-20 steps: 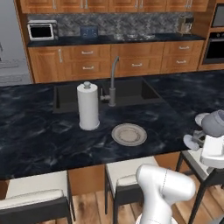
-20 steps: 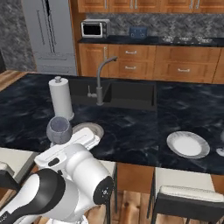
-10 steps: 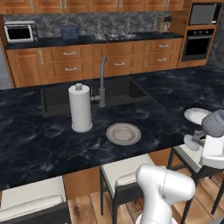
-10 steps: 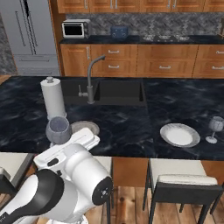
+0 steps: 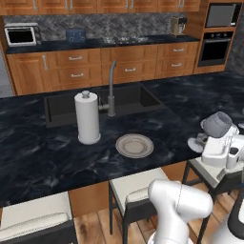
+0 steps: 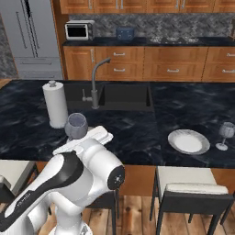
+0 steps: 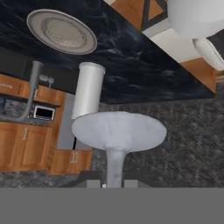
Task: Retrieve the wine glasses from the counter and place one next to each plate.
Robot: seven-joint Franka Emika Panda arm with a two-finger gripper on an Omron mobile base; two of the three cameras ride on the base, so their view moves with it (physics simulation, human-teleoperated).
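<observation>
jaws nearly closed on the thin stem of a wine glass point(image 7: 117, 135); in your hand view the stem runs straight down between the two tips, with the round foot spread wide just above them. from the left base view the same glass point(image 5: 218, 125) sits with its bowl up on top of the hand, off the front edge of the bench point(image 5: 43, 157), over a stool point(image 5: 206, 172). from the right base view its bowl point(image 6: 76, 126) rises just above the white wrist, in front of the paper towel roll point(image 6: 55, 104). look right and you see the second wine glass point(image 6: 226, 134) standing upright on the bench, just beside the far plate point(image 6: 188, 141). the other plate point(image 5: 135, 145) lies flat near the bench's front edge, right of the paper towel roll and in front of the sink point(image 5: 119, 100) and its tap point(image 5: 111, 88).
</observation>
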